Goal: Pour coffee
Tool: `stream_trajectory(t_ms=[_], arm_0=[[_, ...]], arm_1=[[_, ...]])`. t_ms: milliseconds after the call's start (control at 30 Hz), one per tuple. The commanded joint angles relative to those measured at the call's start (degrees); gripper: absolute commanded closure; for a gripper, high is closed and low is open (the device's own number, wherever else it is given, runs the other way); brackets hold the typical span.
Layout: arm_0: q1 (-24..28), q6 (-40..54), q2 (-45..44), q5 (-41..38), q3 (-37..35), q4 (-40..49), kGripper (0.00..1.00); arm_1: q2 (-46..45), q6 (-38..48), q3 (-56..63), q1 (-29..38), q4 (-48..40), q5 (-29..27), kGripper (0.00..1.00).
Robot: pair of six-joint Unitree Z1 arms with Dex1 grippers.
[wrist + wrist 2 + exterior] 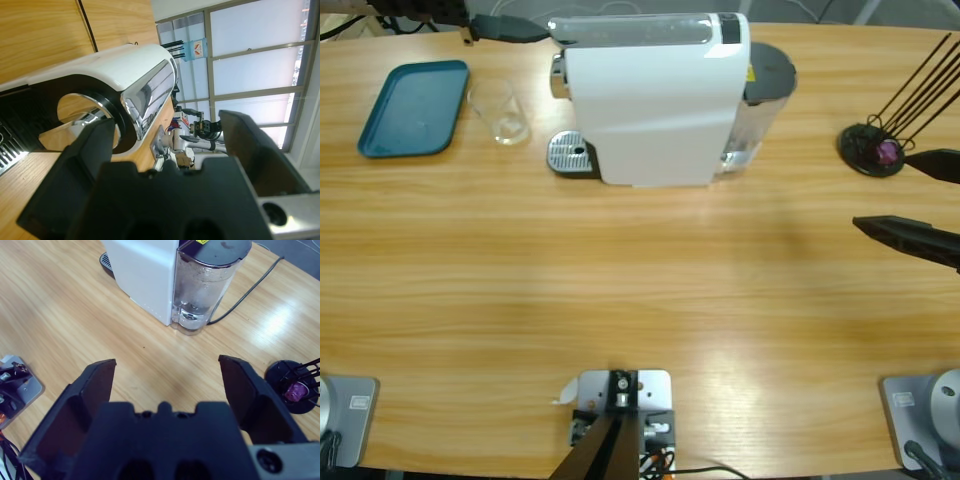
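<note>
Both tools gape empty: left tool (165, 145) beside the coffee machine (125, 85), right tool (167, 385) above the table (60, 305).

white coffee machine (640, 100), teal tray (412, 108), light wood-grain table (620, 280).

A long table (620, 290) of pale, smooth wood with a soft sheen carries a coffee machine (650, 100) in glossy white plastic — its head trimmed with mirror-bright chrome (150, 97) over black plastic. A perforated metal drip grate (570, 153) sits at its foot, a clear plastic water tank (202, 295) with a dark matt lid at its rear. Nearby: a clear glass tumbler (500, 110), a matt teal plastic tray (415, 108) and a black wire capsule stand (875, 148) — beside matt black gripper jaws.
</note>
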Motion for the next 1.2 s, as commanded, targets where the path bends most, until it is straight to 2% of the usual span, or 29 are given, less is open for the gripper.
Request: stream_trajectory(t_ms=[33,333,367,533,567,833,1200], arm_0=[[-1.5,-1.2,4.5,-1.0,-0.5,-1.7,0.234],[-1.9,-2.0,3.6,-1.3,-0.6,-2.1,0.237],[-2.0,-2.0,3.3,-1.3,-0.7,-2.1,0.29],[-1.8,-1.9,2.3,-1.3,-0.7,-2.1,0.943],[-1.7,-1.9,2.0,-1.3,-0.7,-2.1,1.0],[-1.3,-1.5,0.3,-1.7,-0.8,-2.5,1.0],[-1.4,-2.3,-2.3,-2.3,-4.9,0.2,1.0]], arm_1=[[1.4,0.6,0.8,0.5,0.3,-0.6,0.128],[2.3,0.6,0.8,0.5,0.1,-0.7,0.128],[2.4,0.6,0.8,0.5,0.0,-0.7,0.128],[2.6,0.6,0.8,0.5,0.0,-0.6,0.142],[2.6,0.6,0.9,0.5,0.0,-0.6,0.142],[2.8,0.6,0.9,0.5,0.0,-0.5,0.157],[3.0,0.6,1.0,0.5,-0.1,-0.1,0.165]])
